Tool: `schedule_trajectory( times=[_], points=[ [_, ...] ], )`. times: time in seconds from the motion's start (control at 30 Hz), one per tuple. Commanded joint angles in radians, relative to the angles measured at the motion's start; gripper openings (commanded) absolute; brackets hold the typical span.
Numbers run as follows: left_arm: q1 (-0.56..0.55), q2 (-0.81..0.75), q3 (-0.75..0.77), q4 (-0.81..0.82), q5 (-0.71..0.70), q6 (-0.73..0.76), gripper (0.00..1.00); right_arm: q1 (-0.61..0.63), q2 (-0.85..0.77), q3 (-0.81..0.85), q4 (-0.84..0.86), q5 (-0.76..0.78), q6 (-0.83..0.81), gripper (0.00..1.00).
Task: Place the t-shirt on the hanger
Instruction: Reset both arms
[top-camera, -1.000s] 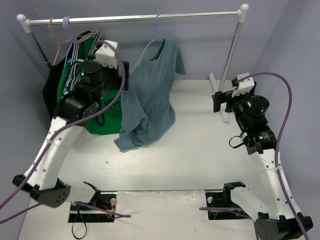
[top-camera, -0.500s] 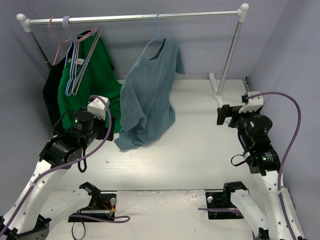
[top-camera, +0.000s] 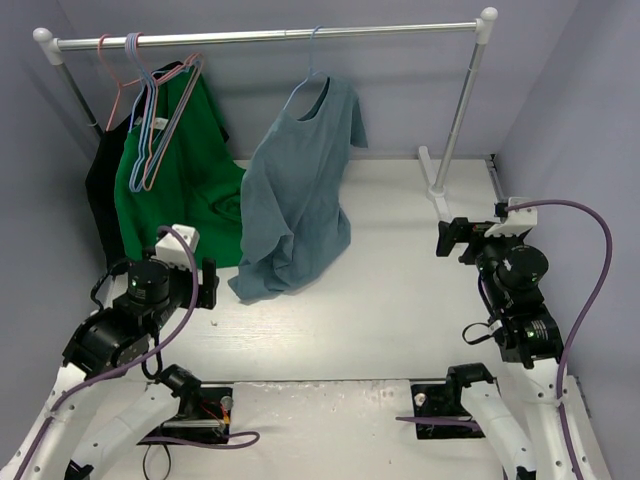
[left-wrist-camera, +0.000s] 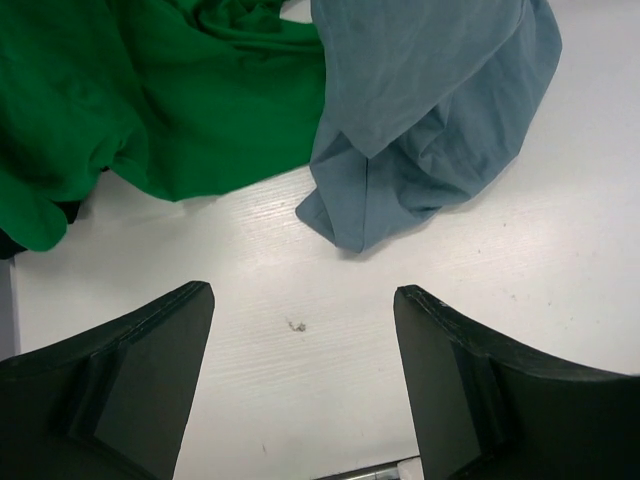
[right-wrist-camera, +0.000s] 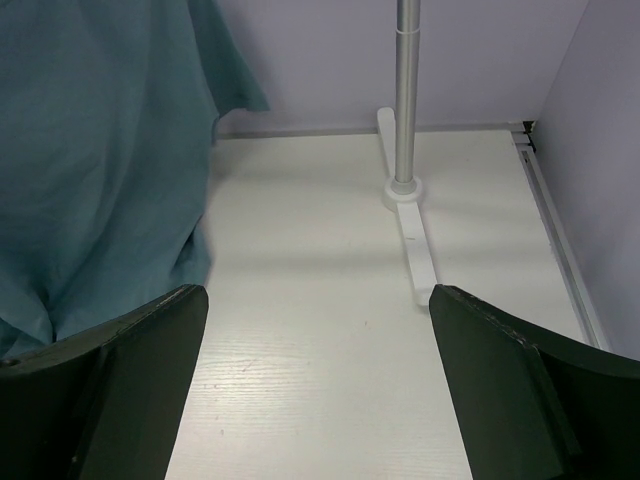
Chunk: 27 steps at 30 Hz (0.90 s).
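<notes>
I see pale lavender walls (top-camera: 400, 90) enclosing a white wood-grain tabletop (top-camera: 390, 300). A silver garment rail (top-camera: 260, 35) with white end caps spans the back, under soft, even light.

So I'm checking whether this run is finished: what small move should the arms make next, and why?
The t-shirt hangs from the hanger on the rail, hem bunched on the table; the left gripper and right gripper are open, empty and clear of it. So probably just park both at rest.
</notes>
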Motion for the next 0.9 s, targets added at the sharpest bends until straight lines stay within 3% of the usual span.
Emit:
schedule_trajectory(
  times=[0.0,0.87],
  points=[
    [0.005,-0.040,-0.025,0.051,-0.013,-0.029,0.73,0.000,-0.019,-0.013,0.073,0.022,0.016,1.00],
    [0.005,-0.120,-0.171,0.141,-0.066,-0.054,0.73,-0.001,-0.039,-0.029,0.074,0.068,0.006,1.00]
  ],
)
